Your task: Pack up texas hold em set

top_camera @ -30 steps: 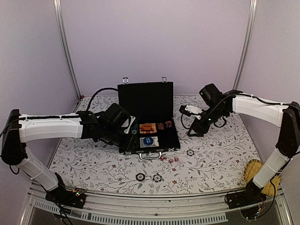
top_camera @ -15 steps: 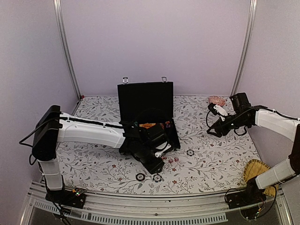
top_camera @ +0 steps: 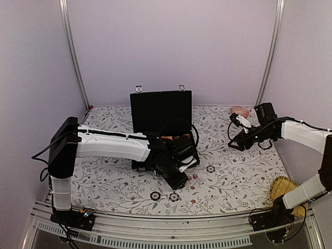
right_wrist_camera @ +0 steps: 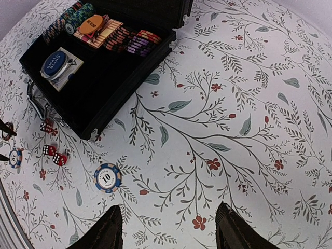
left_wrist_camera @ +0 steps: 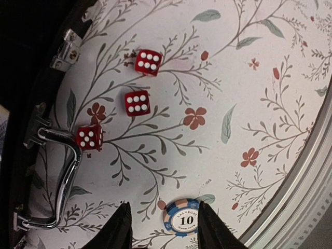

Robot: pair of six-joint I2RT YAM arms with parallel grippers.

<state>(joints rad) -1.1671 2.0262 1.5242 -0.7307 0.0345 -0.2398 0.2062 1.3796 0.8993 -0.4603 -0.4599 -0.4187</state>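
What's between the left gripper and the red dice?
Only bare flowery cloth, as the left wrist view shows. A chip lies right at the open left gripper, with the dice farther off.

poker chip (left_wrist_camera: 181,218) between the left fingers reads "las vegas", "10", "poker club". second chip (right_wrist_camera: 108,177) in the right wrist view reads "10". blue disc (right_wrist_camera: 56,59) and orange disc (right_wrist_camera: 92,23) carry lettering, too blurred to read. two red dice (left_wrist_camera: 137,103) show six pips each, the third five.
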